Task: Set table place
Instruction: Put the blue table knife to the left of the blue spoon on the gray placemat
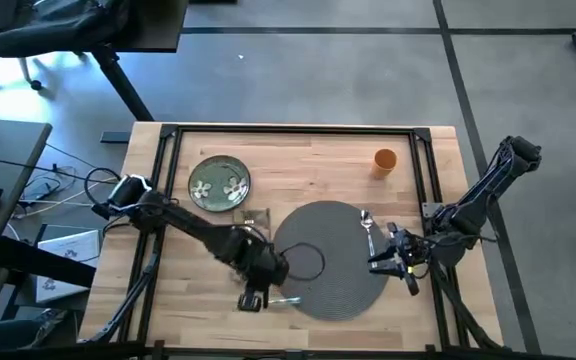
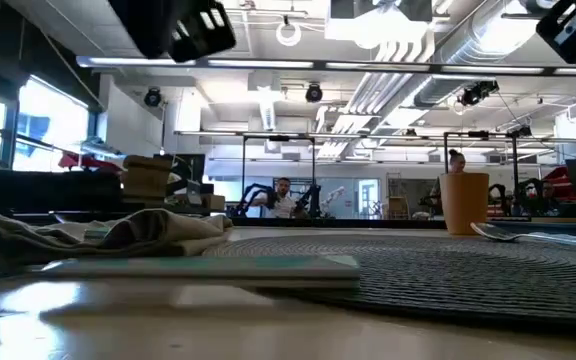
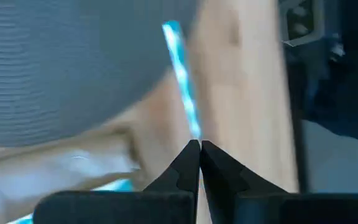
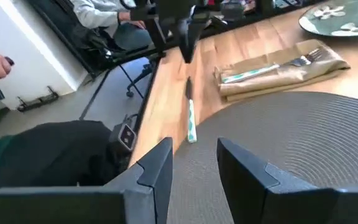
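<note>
Writing: none legible | left hand (image 1: pixel 253 298) closed over knife (image 4: pixel 191 115) | right hand (image 1: pixel 404 268) open

A robotics lab in an open industrial hall.
Exposed ceiling ducts (image 2: pixel 408 60), more robot arm rigs (image 2: pixel 288 200) on distant benches, a grey concrete floor (image 1: pixel 318 80), an office chair (image 1: pixel 38 35) and loose cables (image 1: pixel 68 195) beside the table (image 1: pixel 298 150).

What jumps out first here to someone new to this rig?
The round grey mat in the middle of the table, with a spoon on its right part. The left gripper is pinched shut on a pale-handled knife by the mat's near-left edge, while the right gripper hangs open over the mat's right edge. The green floral plate and orange cup sit off the mat, farther back.
</note>
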